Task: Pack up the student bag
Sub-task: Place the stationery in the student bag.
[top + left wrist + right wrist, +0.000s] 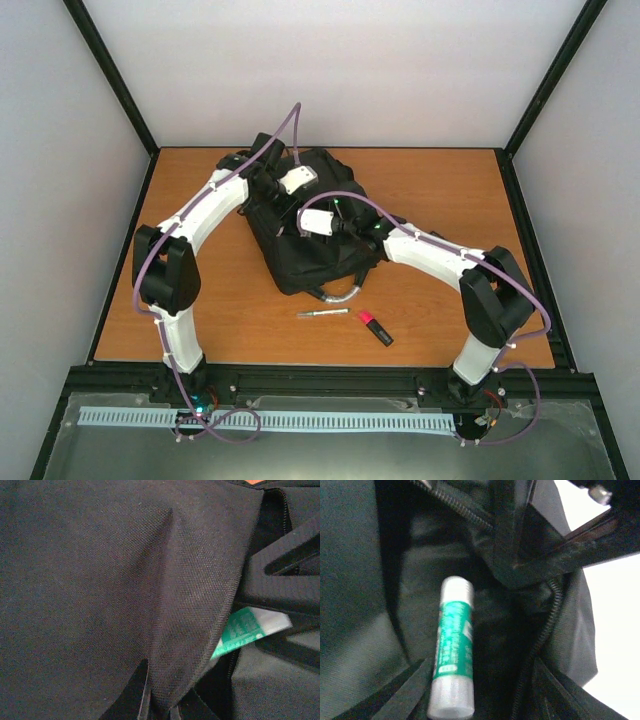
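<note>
There the bag (300, 255) lay, mid-table (450, 200). At the bag's mouth the left claw (159, 711) was clamped tight on a fold of cloth. Inside the bag the right claw (480, 702) stood with jaws parted, and the glue stick (452, 650) lay ungripped between them.

the black fabric student bag (305, 262) lies mid-table, zipper open, seemingly flat.
</note>
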Controlling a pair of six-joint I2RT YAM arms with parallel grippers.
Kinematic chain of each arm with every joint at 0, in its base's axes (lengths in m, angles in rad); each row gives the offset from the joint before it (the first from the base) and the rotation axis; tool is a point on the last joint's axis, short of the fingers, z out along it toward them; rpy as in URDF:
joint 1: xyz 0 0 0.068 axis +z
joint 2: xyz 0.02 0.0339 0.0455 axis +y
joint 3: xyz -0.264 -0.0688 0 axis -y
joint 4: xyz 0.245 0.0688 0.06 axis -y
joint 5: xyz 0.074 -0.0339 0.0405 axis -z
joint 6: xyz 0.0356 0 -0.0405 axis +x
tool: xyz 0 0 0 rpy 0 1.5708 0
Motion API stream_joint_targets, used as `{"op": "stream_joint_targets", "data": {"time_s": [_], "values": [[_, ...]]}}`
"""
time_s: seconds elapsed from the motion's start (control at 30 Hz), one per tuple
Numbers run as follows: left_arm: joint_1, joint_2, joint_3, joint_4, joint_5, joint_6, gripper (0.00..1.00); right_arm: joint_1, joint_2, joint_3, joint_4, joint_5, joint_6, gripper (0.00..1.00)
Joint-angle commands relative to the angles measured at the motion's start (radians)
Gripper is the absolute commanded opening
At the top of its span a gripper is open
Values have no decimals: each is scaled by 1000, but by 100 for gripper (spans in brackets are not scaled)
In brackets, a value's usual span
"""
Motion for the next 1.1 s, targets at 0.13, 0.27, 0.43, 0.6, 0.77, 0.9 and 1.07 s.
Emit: {"op": "stream_joint_targets", "data": {"time_s": [0.13, 0.27, 0.43, 0.6, 0.77, 0.9, 1.07], "values": [[-2, -19, 61, -31, 79, 23, 4, 22, -51, 13, -113, 0, 96, 80], [-2, -16, 70, -34, 85, 21, 4, 15, -112, -16, -180, -87, 134, 81], [-2, -14, 64, -37, 81, 25, 4, -11, -159, 0, -302, -236, 164, 65], [-2, -13, 57, -41, 82, 29, 4, -12, -167, -8, -328, -283, 152, 28], [-2, -17, 61, -47, 82, 37, 3, -11, -137, -2, -296, -261, 134, 16], [-2, -20, 59, -51, 83, 42, 2, 2, -78, 28, -269, -258, 130, 10], [-2, -22, 61, -53, 84, 45, 2, 34, 8, 80, -241, -219, 109, 8]]}}
